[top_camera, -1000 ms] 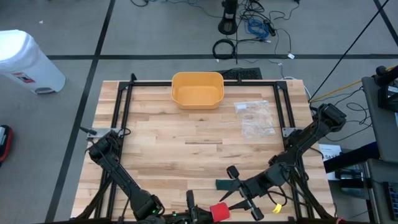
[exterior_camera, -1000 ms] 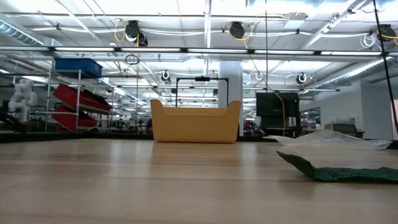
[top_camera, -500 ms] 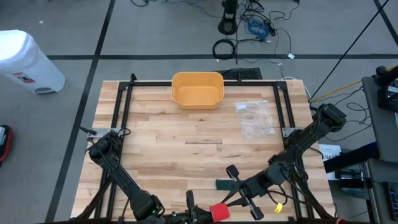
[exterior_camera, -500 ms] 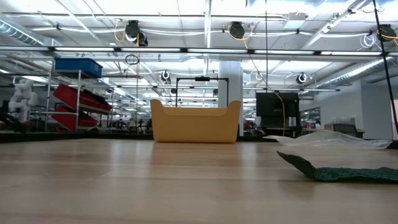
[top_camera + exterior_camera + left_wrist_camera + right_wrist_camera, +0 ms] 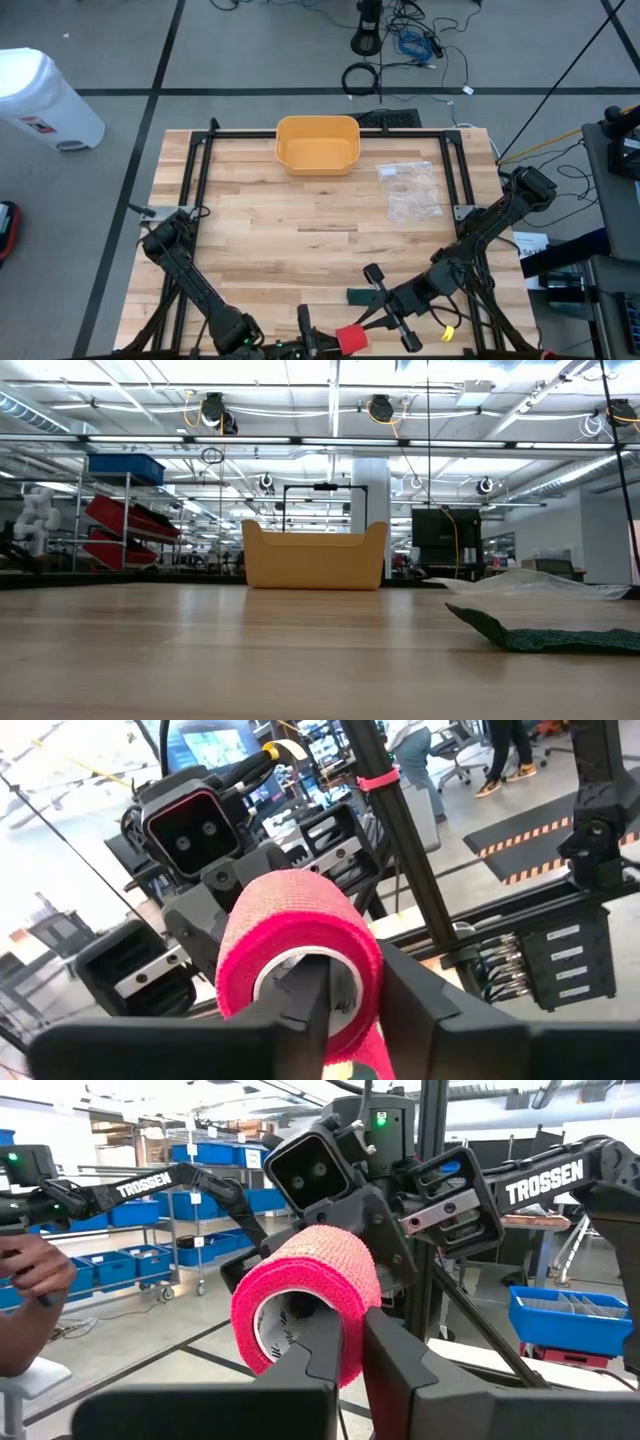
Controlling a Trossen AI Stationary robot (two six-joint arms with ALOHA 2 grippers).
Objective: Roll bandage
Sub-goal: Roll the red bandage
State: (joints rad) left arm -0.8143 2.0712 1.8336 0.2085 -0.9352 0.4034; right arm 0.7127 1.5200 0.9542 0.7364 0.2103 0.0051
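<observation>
A pink bandage roll (image 5: 351, 339) hangs in the air above the table's near edge, between my two grippers. Its white core (image 5: 300, 970) faces the left wrist camera, and a loose pink end (image 5: 374, 1055) hangs below it. My left gripper (image 5: 325, 343) comes at the roll from the table's left and is opening to let go of it. My right gripper (image 5: 368, 326) comes from the right and is shut on it. A dark green strip (image 5: 362, 296) lies flat on the table just beyond them. My left gripper has one finger (image 5: 310, 995) inside the roll's core and the other finger (image 5: 425, 1015) outside, with the roll's wall (image 5: 365, 985) between them. It points level, and the roll is lifted clear of the table. My right gripper pinches the lower part of the roll's wall (image 5: 345, 1315) at the opposite open end, between two fingers (image 5: 325, 1345) that stand close together. It points about level from the table's right. The roll sits on its side, its axis along the fingers.
A yellow bin (image 5: 317, 144) stands at the far middle of the table, and a clear plastic bag (image 5: 411, 188) lies to its right. A black frame (image 5: 200, 170) runs along the table's edges. A person's hand (image 5: 30, 1295) shows beyond the table.
</observation>
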